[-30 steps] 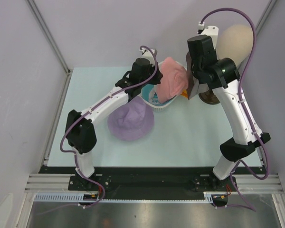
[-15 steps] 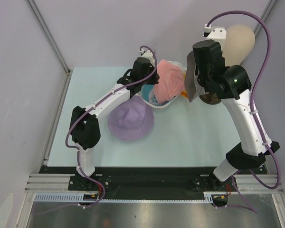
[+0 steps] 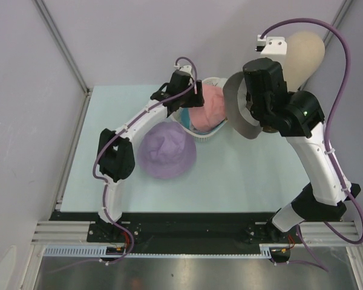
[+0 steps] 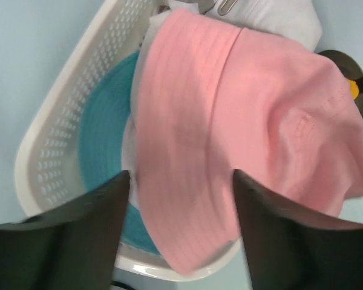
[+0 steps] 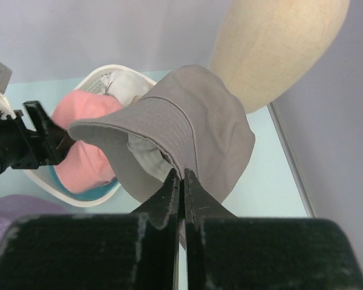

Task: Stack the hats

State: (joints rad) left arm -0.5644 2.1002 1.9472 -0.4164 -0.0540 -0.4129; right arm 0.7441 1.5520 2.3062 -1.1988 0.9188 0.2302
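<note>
In the upper middle of the top view, the pink hat (image 3: 209, 112) lies in the white basket (image 3: 202, 137) beneath the parted left end effector (image 4: 178, 180). The right end effector (image 5: 181, 176) is clamped on a grey hat (image 5: 193, 115) by its brim.

No text, label, brand, number or sign can be read in any view.

1. The pink hat (image 4: 242, 121) is covering most of the teal hat (image 4: 103, 151) in the basket (image 4: 54, 133).
2. An orange sliver (image 4: 353, 89) is showing too little to identify.
3. The grey hat (image 5: 193, 121) is hiding the mannequin head's (image 5: 278, 42) base; the right wrist view's top edge is cropping its top.
</note>
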